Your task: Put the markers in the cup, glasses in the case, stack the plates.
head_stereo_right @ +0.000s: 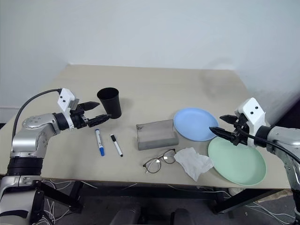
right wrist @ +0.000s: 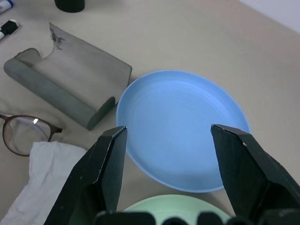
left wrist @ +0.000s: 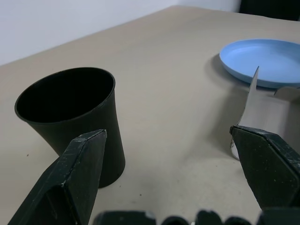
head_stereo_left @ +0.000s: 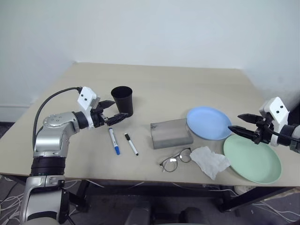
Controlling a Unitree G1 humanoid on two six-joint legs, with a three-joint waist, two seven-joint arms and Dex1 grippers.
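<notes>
Even, soft, bright light from above; no glare on the table [head_stereo_left: 164,89]. Shadows faint: a small one hugs the cup [head_stereo_left: 122,100] base, a soft one under the blue plate [right wrist: 183,126] rim. Head views sharp. Wrist views: near tool fingers [left wrist: 70,183] slightly soft, table beyond clear.

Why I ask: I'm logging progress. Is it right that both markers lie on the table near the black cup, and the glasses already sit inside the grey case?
Not quite. The markers do lie on the table near the black cup, but the glasses lie on the table in front of the grey case, beside the white tissue. The left eye view shows it.
</notes>
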